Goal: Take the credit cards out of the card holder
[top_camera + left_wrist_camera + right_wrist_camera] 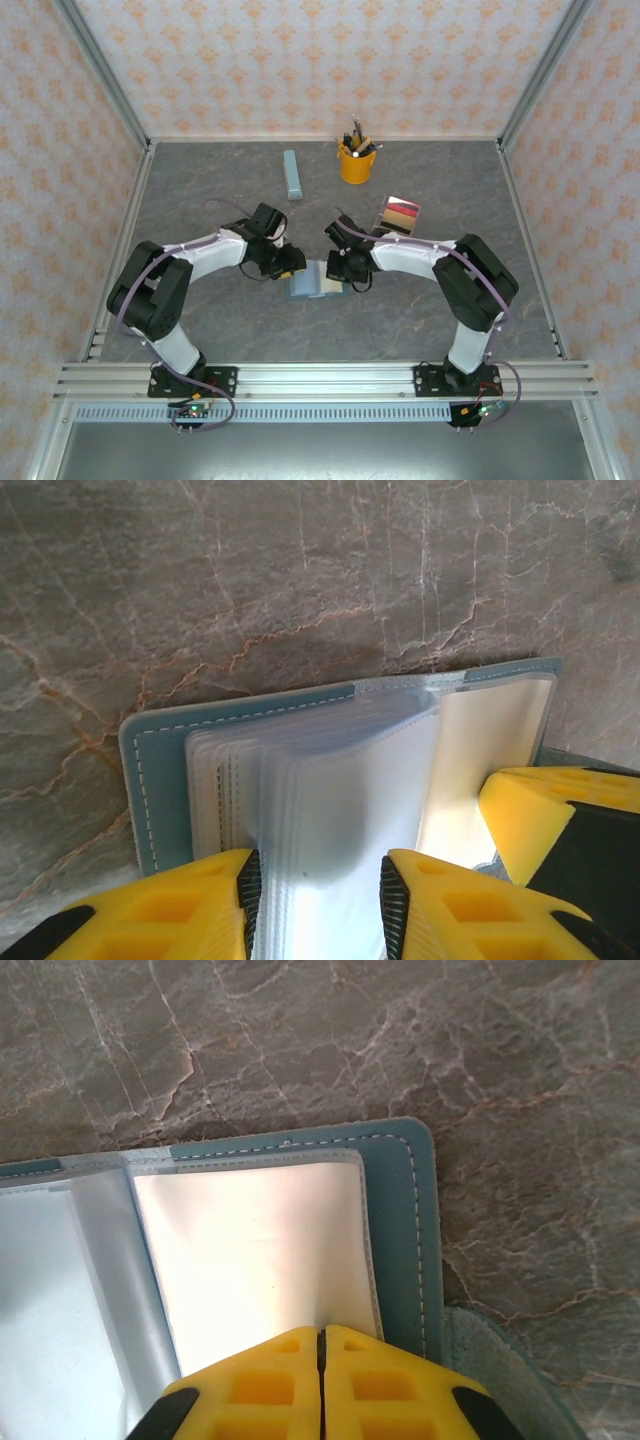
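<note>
- Left gripper: yellow fingers stand part open over a bundle of clear plastic sleeves.
- Right gripper: fingers pressed together, tips on the open teal-blue stitched folding card holder, flat on the grey marbled table.
- The top view adds tan and red credit cards, propped together in a clear holder near the yellow pen cup.

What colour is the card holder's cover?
The card holder is teal-blue with pale stitching; best in the right wrist view.

We identify a robot test cell: patterned wall panels in aluminium posts enclose the stone-look table on three sides; a rail at its near edge carries both arms.
</note>
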Available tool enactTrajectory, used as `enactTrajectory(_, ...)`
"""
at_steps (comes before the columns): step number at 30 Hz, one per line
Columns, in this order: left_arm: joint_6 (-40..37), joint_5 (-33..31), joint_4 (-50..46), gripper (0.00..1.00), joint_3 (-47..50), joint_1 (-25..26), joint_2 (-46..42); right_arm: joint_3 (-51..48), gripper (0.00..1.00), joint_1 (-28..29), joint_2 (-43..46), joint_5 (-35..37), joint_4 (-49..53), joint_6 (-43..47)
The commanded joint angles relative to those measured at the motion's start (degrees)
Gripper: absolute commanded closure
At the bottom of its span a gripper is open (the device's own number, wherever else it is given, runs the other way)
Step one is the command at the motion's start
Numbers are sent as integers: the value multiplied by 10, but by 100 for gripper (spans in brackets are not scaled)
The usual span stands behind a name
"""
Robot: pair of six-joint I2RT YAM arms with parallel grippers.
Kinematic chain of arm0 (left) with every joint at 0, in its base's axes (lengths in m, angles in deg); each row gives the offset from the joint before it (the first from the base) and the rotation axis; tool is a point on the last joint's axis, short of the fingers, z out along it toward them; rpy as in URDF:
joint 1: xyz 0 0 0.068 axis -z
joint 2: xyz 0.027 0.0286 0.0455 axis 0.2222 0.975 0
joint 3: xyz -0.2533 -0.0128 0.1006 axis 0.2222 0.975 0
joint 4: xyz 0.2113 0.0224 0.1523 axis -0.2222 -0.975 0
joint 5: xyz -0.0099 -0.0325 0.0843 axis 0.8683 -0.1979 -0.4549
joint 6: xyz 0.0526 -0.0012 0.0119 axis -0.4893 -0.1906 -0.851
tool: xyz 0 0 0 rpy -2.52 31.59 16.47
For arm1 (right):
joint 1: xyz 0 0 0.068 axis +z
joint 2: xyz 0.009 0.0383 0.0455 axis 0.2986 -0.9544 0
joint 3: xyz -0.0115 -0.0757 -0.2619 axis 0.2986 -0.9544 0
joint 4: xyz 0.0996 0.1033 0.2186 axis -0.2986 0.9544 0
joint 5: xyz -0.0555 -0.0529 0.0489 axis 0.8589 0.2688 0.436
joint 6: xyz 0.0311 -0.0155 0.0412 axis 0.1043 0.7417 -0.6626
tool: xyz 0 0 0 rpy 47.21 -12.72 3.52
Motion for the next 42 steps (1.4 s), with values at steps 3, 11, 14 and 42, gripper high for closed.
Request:
enactTrajectory(3, -4, 28, 21, 60, 6, 1, 15, -4, 93, -2, -37, 3, 31, -4)
enactTrajectory(11, 14, 96, 81, 70, 14, 1, 0, -4, 93, -2, -38, 3, 32, -5)
enactTrajectory(14, 28, 126, 115, 71, 21, 2, -7, -3, 93, -2, -32, 5, 31, -6)
enactTrajectory(42, 88, 128, 191, 68, -24, 51, 68, -99, 92, -2, 169, 63, -36, -28)
